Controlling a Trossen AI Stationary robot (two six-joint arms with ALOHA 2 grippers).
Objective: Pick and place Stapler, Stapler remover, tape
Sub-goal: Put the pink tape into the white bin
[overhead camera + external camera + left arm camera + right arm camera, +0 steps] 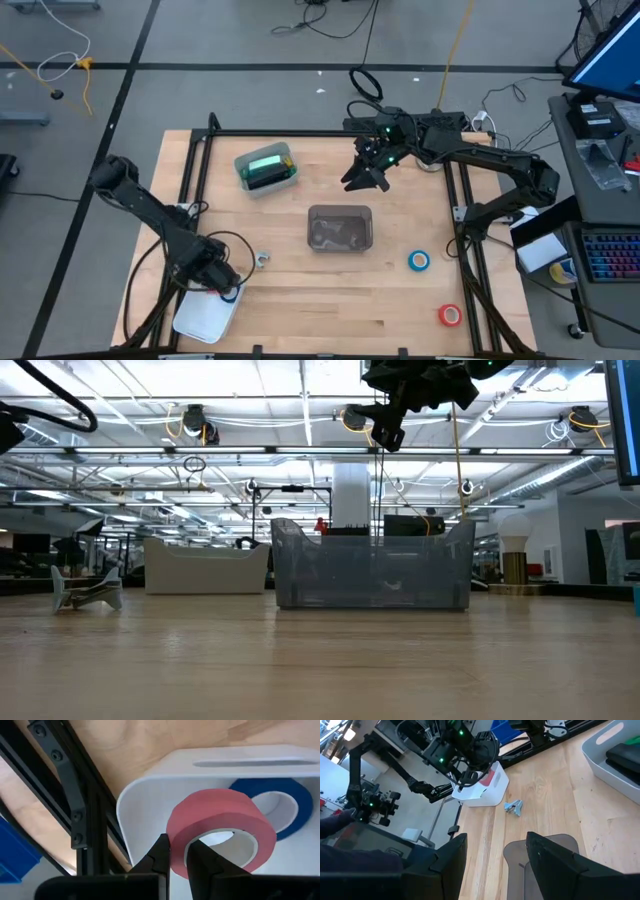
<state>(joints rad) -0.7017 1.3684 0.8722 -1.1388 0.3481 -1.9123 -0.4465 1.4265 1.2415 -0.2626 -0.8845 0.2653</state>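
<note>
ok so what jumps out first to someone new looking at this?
The left tool is shut on the wall of a pink tape roll, over the white tray at the table's near-left corner, with a blue roll already inside. The right tool hangs open, high over the table's far middle, above the clear bin. Two rolls, blue and red, lie loose at near right.

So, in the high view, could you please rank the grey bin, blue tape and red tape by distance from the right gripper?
From the right gripper:
1. Grey bin, mid-table.
2. Blue tape, right side.
3. Red tape, right front corner.
</note>
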